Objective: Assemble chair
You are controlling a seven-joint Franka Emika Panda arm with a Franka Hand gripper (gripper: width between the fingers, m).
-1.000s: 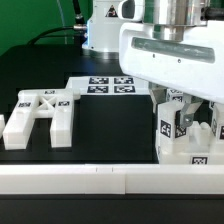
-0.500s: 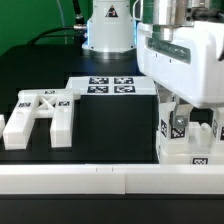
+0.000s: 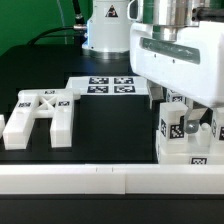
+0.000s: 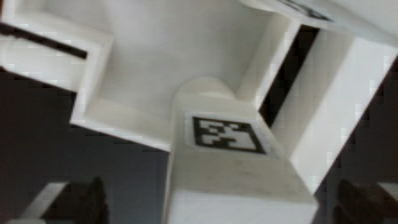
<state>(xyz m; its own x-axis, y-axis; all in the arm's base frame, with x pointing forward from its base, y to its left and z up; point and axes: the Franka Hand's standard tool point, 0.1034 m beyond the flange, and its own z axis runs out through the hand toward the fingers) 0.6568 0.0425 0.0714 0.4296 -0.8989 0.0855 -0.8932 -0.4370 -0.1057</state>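
Observation:
The chair parts are matte white blocks with tags. A cross-braced plate with two legs (image 3: pixel 40 115) lies at the exterior view's left. A cluster of notched blocks (image 3: pixel 190 152) stands at the right, with an upright tagged bar (image 3: pixel 172 128) in it. My gripper (image 3: pixel 186 118) hangs right over that cluster. In the wrist view the tagged bar (image 4: pixel 231 150) runs between my two dark fingers (image 4: pixel 71 202), with a dark gap on one side. My gripper (image 4: pixel 214 208) is open and straddles the bar. A larger white part (image 4: pixel 143 70) lies beyond it.
The marker board (image 3: pixel 105 86) lies flat at the back middle. The robot's white base (image 3: pixel 108 30) stands behind it. A long white rail (image 3: pixel 90 178) runs along the table's front edge. Black table surface lies between the two part groups.
My gripper has opened over the right cluster. The chair parts have not moved, except that the upright tagged bar has turned a little.

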